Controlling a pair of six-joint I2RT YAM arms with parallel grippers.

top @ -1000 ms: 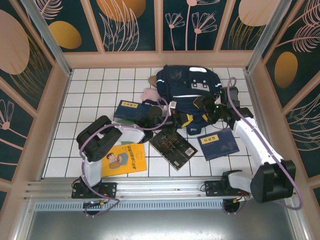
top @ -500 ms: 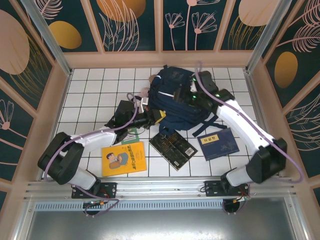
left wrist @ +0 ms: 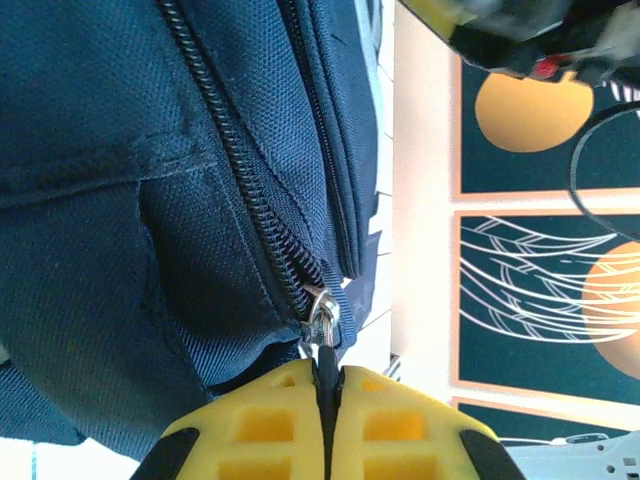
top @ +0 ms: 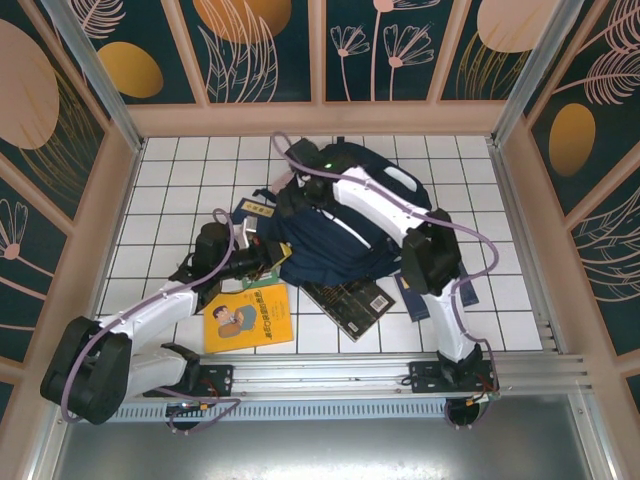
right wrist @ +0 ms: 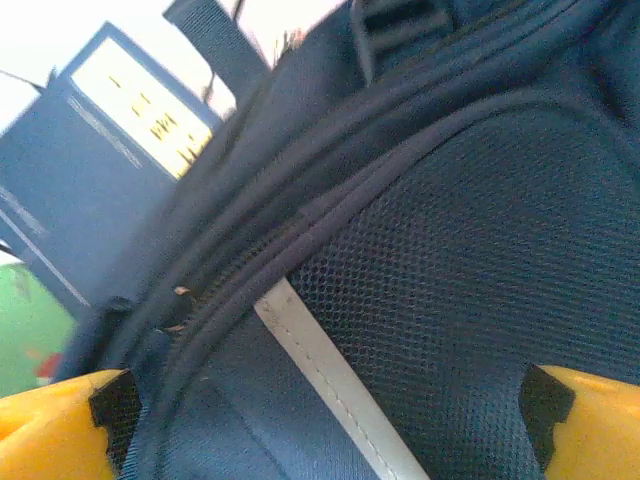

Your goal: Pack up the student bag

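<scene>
The student bag (top: 345,245) lay in the middle of the white-tiled bench (top: 180,180). It had slid nearer the arms than half a second before, and its lower edge now overlapped the black book (top: 350,300). The left claw (top: 268,258) had drawn back toward the near left. In the left wrist view the left claw (left wrist: 327,375) was pinched tight on the zipper pull (left wrist: 322,318) at the end of a zip on the bag (left wrist: 120,200).

The right arm had swung from the bag's right side across its top. This put the right claw (top: 292,205) at the bag's upper left edge, beside a blue book (top: 257,212). In the right wrist view the right claw (right wrist: 325,405) stood wide over the mesh fabric of the bag (right wrist: 480,230), gripping nothing. The yellow book (top: 248,318) had stayed put.
</scene>
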